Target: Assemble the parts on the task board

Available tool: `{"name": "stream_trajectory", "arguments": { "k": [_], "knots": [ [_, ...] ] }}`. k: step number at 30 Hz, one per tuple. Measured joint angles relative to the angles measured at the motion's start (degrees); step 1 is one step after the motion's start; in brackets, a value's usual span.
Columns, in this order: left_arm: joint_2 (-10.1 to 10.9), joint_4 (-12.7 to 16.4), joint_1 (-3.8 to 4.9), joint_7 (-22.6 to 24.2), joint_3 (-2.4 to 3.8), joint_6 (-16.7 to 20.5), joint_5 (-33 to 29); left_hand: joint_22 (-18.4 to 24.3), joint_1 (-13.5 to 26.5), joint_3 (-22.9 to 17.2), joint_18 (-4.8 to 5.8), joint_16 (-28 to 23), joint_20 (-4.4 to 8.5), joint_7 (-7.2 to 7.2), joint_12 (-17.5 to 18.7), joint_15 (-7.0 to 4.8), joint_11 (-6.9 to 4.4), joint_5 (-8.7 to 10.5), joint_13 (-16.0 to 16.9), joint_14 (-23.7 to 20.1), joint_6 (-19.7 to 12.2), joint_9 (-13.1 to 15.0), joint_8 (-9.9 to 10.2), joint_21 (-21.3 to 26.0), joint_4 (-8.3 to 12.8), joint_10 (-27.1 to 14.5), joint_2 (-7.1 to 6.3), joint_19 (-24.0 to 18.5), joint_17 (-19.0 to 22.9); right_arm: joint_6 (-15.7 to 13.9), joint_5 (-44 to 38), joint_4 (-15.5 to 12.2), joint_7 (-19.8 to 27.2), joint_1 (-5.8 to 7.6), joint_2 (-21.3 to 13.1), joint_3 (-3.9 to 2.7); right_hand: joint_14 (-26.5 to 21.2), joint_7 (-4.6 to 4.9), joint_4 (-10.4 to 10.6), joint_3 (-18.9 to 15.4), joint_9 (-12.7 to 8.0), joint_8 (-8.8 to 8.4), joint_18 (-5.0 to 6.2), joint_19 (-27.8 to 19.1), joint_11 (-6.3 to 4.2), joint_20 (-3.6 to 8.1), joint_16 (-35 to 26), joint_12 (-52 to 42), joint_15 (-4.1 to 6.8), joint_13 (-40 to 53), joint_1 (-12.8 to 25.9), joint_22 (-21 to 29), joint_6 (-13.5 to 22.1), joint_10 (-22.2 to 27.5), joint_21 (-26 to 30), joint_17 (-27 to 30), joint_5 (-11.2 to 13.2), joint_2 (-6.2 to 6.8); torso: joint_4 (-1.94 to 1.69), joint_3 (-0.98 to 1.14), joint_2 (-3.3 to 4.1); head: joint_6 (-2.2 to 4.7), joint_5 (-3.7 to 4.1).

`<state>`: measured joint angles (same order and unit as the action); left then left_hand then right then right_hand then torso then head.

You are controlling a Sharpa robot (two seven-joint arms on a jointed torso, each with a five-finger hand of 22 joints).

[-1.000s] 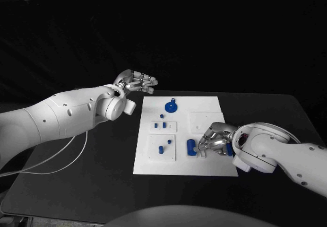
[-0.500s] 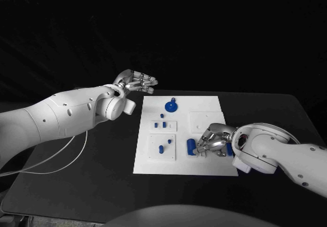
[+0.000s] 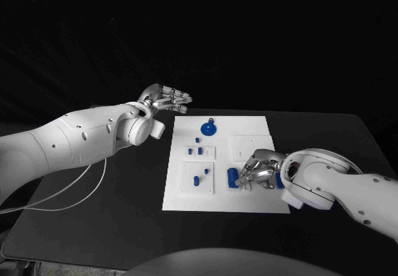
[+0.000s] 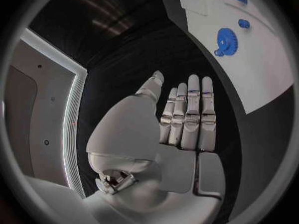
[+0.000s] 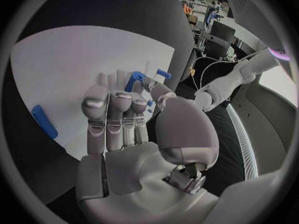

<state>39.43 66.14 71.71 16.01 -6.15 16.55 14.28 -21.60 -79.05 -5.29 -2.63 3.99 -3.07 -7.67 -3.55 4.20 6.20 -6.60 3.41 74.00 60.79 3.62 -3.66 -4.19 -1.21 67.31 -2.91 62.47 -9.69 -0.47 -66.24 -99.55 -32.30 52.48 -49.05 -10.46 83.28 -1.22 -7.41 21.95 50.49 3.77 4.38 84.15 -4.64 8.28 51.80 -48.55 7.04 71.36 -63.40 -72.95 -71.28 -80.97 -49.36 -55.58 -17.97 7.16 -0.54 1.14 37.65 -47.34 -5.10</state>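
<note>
The white task board [image 3: 249, 132] lies mid-table. On it sit a blue gear [image 3: 209, 129], also seen from the left wrist [image 4: 226, 40], several small blue pegs [image 3: 196, 181], and a longer blue block [image 3: 233, 178]. My right hand [image 3: 257, 171] is held up over the board with its fingertips against that block's right side. In the right wrist view the block's end [image 5: 136, 77] shows between the fingertips and thumb, and I cannot tell whether it is gripped. My left hand [image 3: 166, 99] hangs raised off the board's far left corner, fingers straight and holding nothing [image 4: 187, 114].
A second blue bar [image 3: 279, 181] lies at the board's right edge beside my right wrist, also visible in the right wrist view [image 5: 45, 121]. A white cable [image 3: 75, 187] trails under the left arm. Black table [image 3: 99, 218] surrounds the board.
My right hand has edged slightly left toward the blue block. The left hand and the other parts have stayed put.
</note>
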Motion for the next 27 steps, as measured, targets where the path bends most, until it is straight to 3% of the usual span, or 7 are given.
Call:
{"name": "stream_trajectory", "arguments": {
  "k": [2, 12, 27],
  "knots": [
    [0.0, 0.0, 0.0, -0.01, 0.0, -0.01, 0.0, 0.0, 0.0, 0.0, 0.0, 0.0, 0.0, 0.0, 0.0, 0.0, 0.0, 0.0, 0.0, 0.0, 0.0, 0.0, 0.0, 0.0, 0.0, 0.0, 0.0, 0.0, 0.0, -0.26, -0.31, 0.13, -0.37, -0.02, 0.23, 0.0, 0.0, 0.0, -0.57, 1.41, 0.04, 0.0, 0.0, 0.0, 0.01, 0.0, 0.0, 0.0, 0.0, 0.03, 0.24, 0.0, 0.0, 0.0, 0.0, 0.06, 1.27, -0.24, -0.01, 0.0, 0.0, -0.05, 0.0],
    [0.0, 0.0, 0.0, -0.03, 0.0, -0.07, 0.0, 0.11, 0.0, 0.19, 0.0, 0.0, 0.0, 0.0, 0.0, 0.0, 0.0, 0.0, 0.0, 0.0, -0.42, 0.0, 0.0, 0.0, -0.19, 0.0, 0.0, 0.0, 0.0, -1.1, -1.06, 0.51, -1.29, -0.26, 0.91, 0.06, 0.0, 0.0, -1.04, 2.91, 1.25, 0.0, 0.0, 0.0, -0.19, 0.0, 0.0, -0.22, -0.01, 0.09, 1.31, 0.01, 0.0, -0.22, -0.23, 0.31, 1.77, -0.83, -0.01, 0.01, 0.0, -0.17, 0.02],
    [0.0, 0.02, -0.01, -0.12, 0.0, -0.12, 0.0, 0.28, -0.01, 0.19, 0.0, 0.0, 0.0, -0.01, 0.0, 0.0, 0.0, 0.0, 0.0, 0.0, -0.41, 0.0, 0.0, 0.0, -0.19, 0.0, -0.01, 0.0, 0.0, 1.4, -0.62, 1.63, -1.91, -0.86, 1.21, 0.05, -0.3, 0.0, -0.34, -0.07, 0.95, 0.0, 0.0, -0.01, -0.19, -0.01, 0.0, -0.22, 0.11, 0.09, 1.48, -0.09, 0.0, -0.22, -0.23, 0.41, 0.82, -1.04, 0.02, 0.01, -0.01, -0.3, -0.04]
  ]
}}
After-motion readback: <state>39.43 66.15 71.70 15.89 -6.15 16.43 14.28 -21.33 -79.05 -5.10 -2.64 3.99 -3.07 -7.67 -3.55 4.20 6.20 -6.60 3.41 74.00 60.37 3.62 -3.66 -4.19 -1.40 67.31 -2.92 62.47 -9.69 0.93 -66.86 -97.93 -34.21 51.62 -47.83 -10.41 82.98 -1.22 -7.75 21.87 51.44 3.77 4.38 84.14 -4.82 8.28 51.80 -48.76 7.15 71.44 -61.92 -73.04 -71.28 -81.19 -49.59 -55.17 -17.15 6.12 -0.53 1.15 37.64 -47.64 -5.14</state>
